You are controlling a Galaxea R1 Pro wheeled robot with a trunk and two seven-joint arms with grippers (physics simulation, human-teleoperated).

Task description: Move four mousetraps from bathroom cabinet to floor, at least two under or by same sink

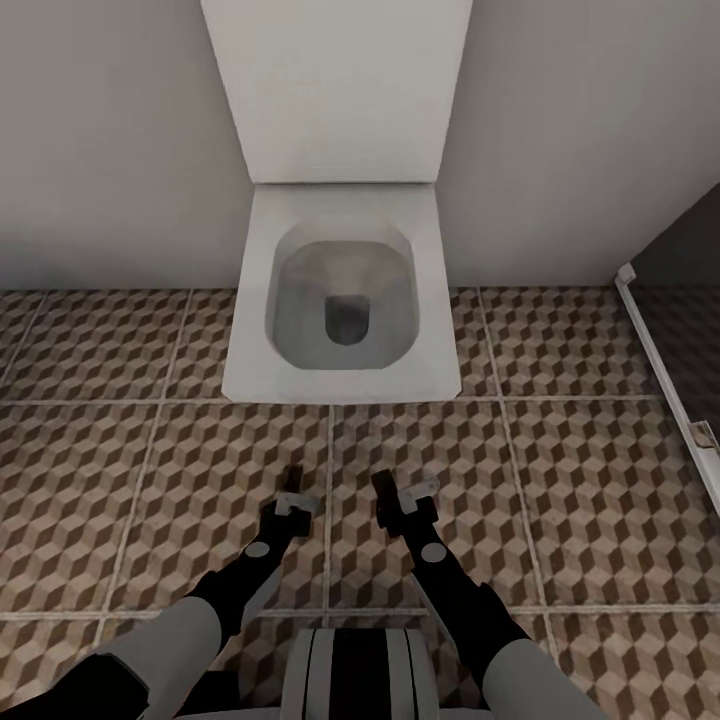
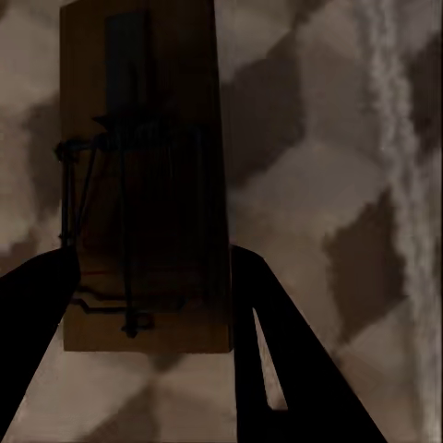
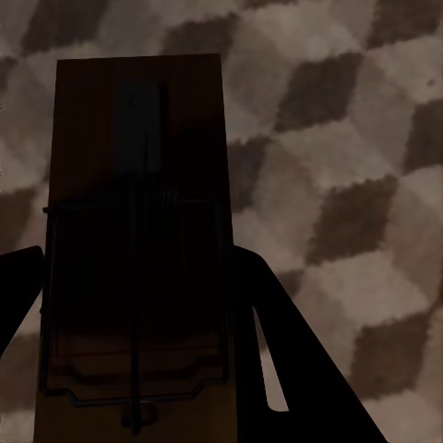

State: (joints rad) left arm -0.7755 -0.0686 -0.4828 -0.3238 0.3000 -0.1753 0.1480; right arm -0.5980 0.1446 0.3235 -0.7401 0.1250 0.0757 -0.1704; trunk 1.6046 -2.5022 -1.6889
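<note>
Each of my grippers holds a mousetrap, a small brown wooden board with thin wire. In the left wrist view one mousetrap [image 2: 143,185] sits between the dark fingers [image 2: 277,360] of my left gripper [image 2: 148,305]. The other mousetrap [image 3: 138,231] sits in my right gripper [image 3: 138,314]. From the head, my left gripper [image 1: 293,492] and my right gripper [image 1: 386,498] hang side by side, low over the cube-patterned bathroom floor [image 1: 150,480], just in front of a toilet. The cabinet and the sink are out of view.
A white toilet [image 1: 345,300] with its lid raised stands straight ahead against a pale wall [image 1: 110,140]. At the right a white-framed dark panel [image 1: 660,370] runs along the floor. My trunk [image 1: 360,670] is at the bottom centre. Tiled floor spreads to both sides.
</note>
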